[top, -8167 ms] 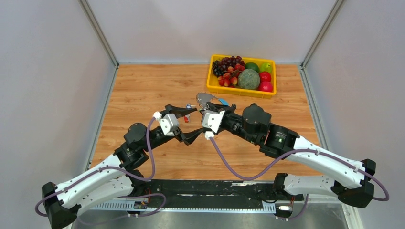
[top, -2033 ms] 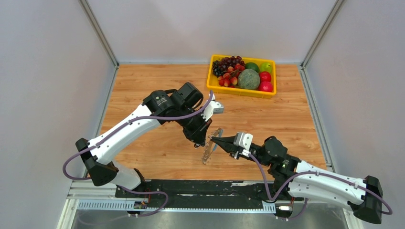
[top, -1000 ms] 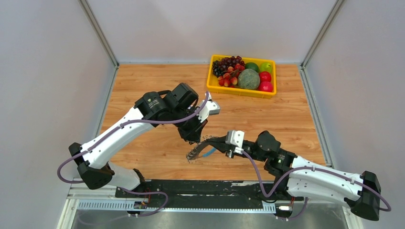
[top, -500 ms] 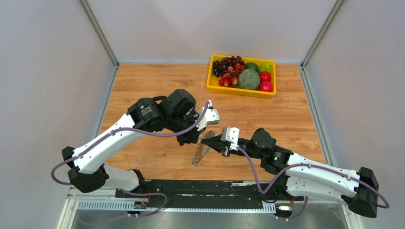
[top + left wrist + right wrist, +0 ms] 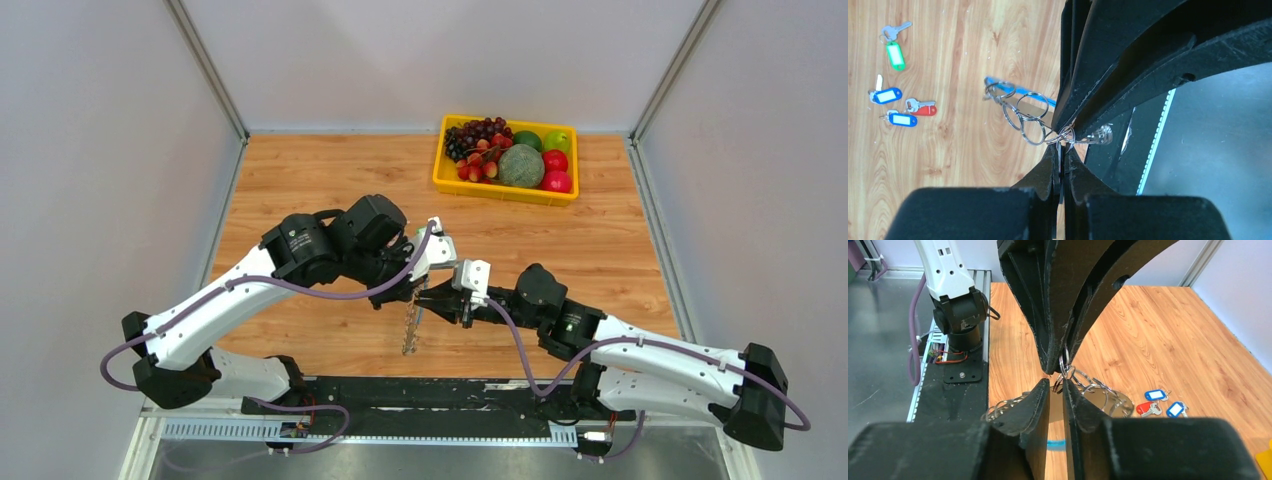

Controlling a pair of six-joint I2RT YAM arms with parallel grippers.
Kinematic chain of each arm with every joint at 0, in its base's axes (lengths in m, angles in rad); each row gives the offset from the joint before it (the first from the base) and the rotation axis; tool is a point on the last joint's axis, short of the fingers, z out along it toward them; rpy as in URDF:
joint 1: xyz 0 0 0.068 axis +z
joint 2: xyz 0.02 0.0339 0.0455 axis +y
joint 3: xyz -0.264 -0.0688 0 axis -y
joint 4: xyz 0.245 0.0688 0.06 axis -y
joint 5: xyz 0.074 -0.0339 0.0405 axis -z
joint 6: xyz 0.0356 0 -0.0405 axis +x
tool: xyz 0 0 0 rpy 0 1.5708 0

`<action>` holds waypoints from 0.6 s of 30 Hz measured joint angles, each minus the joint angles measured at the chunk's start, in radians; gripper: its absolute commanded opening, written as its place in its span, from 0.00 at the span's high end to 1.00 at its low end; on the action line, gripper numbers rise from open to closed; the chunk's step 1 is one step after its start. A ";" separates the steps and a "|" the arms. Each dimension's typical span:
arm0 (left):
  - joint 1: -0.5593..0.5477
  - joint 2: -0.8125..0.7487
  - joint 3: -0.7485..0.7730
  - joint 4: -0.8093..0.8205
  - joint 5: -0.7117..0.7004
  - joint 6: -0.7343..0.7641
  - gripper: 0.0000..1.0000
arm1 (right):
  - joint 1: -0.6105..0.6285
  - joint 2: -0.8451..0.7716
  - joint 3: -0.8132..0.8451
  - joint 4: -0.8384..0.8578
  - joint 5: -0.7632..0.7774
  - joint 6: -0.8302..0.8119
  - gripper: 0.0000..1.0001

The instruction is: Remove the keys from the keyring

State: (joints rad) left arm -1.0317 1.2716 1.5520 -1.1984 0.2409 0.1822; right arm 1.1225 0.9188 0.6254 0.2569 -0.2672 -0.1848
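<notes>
My left gripper [image 5: 1062,148] is shut on a small wire loop of the keyring [image 5: 1023,114], which hangs from its tips above the table. In the top view the keyring [image 5: 410,328] dangles edge-on below the two meeting grippers. My right gripper [image 5: 1056,383] faces the left one tip to tip. Its jaws stand a little apart, with a wire loop at the gap. The keyring's light-blue section [image 5: 1020,91] shows behind the loops. Several tagged keys lie loose on the wood: green [image 5: 894,54], blue [image 5: 886,95], red [image 5: 924,108] and another blue [image 5: 902,119].
A yellow basket [image 5: 438,172] of fruit with a melon [image 5: 521,165] stands at the back right. Both arm bases sit on the black rail [image 5: 420,395] at the near edge, to the left and right of the hanging keyring. Grey walls close in the table left and right.
Both grippers drifted slightly left and down together. The keyring swung from slanted to hanging almost straight down. My right jaws, shut before, now stand slightly apart.
</notes>
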 measured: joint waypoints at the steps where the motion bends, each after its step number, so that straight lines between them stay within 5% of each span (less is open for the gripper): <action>1: -0.001 0.000 -0.001 0.003 -0.001 0.000 1.00 | 0.000 0.000 0.000 -0.003 0.000 0.002 0.70; 8: -0.004 -0.004 -0.003 0.049 -0.017 0.018 1.00 | 0.000 -0.076 -0.017 -0.036 0.015 0.008 0.54; 18: -0.008 -0.040 -0.034 0.064 -0.034 0.079 1.00 | -0.005 -0.226 -0.039 -0.070 0.078 0.004 0.51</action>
State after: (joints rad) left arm -1.0401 1.2316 1.5181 -1.1339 0.2070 0.2611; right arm 1.1172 0.6930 0.5861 0.1867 -0.1890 -0.1810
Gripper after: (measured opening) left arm 0.028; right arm 0.486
